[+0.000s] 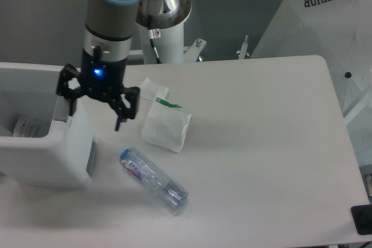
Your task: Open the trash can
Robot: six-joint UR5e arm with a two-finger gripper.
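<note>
The trash can is a large white boxy bin at the table's left edge. Its lid is up and the inside shows, with a scrap of paper lying in it. A grey push tab sits at the bin's right rim. My gripper hangs open over the bin's right back corner, pointing down. One finger is by the tab and the other is just off the bin over the table. Nothing is held.
A white paper pouch and a crumpled tissue lie right of the gripper. A clear plastic bottle lies in front of them. The arm's white base stands behind the table; white fabric is at the right.
</note>
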